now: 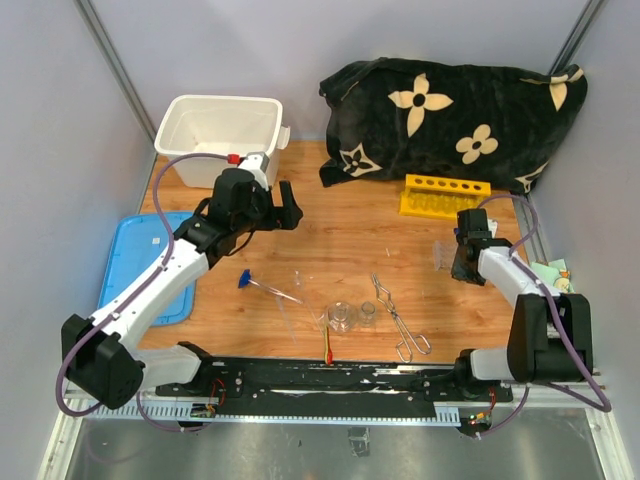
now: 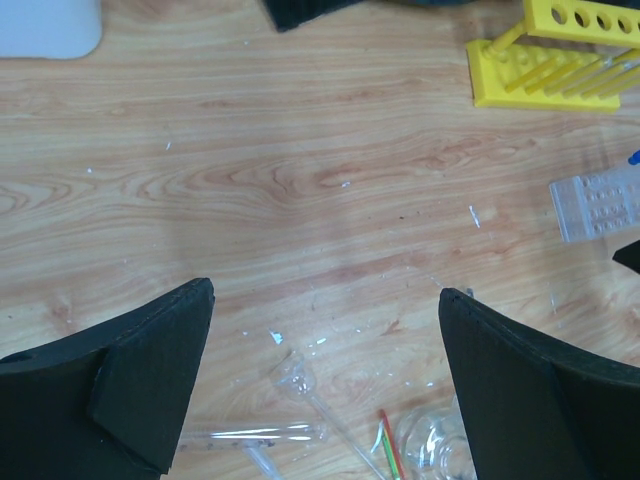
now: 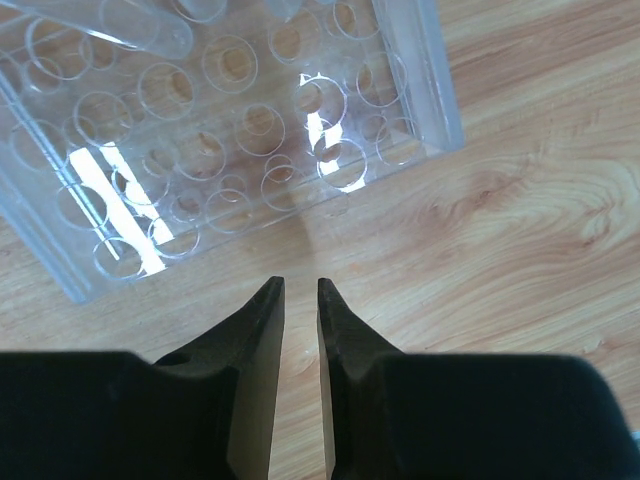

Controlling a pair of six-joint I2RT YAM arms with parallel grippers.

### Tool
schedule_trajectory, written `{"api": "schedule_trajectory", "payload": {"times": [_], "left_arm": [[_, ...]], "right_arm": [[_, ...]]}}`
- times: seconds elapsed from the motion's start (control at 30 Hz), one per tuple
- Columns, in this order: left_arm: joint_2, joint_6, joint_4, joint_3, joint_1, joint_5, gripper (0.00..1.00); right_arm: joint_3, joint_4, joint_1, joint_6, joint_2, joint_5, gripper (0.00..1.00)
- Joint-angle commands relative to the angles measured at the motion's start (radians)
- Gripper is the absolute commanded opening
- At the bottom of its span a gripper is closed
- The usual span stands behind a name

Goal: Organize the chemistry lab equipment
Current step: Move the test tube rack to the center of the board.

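Note:
My left gripper point(image 1: 278, 212) point(image 2: 325, 290) hangs wide open above bare wood with nothing between its fingers. Below it lie a clear tube point(image 2: 250, 433), a thin glass rod with a bulb point(image 2: 298, 385), a red-tipped stick point(image 2: 388, 445) point(image 1: 328, 345) and small glass beakers point(image 1: 342, 317). A blue-capped tube point(image 1: 262, 284) and metal tongs point(image 1: 398, 318) lie nearby. My right gripper point(image 1: 458, 262) point(image 3: 300, 283) sits just short of the clear plastic rack point(image 3: 220, 130) point(image 1: 440, 256). Its jaws stand a narrow gap apart, holding nothing. The yellow holed rack point(image 1: 445, 195) point(image 2: 560, 60) stands behind.
A white tub point(image 1: 218, 125) stands at the back left, with its blue lid point(image 1: 140, 265) flat on the left under my left arm. The black flowered cloth point(image 1: 450, 110) is heaped at the back right. Some pale scraps point(image 1: 552, 270) lie at the right edge.

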Motion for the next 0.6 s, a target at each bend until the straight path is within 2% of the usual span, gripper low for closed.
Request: {"api": "schedule_trajectory", "payload": {"times": [0.0,0.27,0.57], "left_arm": [[0.002,0.025,-0.015,0.049,0.012,-0.01,0.99],[-0.014,0.037,-0.034,0.052,0.019,-0.013,0.99],[-0.031,0.044,-0.042,0.051,0.023,-0.02,0.99]], "right_arm": [[-0.002,0.025,-0.024,0.021,0.06,-0.007,0.21],[0.04,0.074,-0.025,0.03,0.123,-0.046,0.21],[0.143,0.072,-0.028,0.001,0.241,-0.015,0.21]]}}
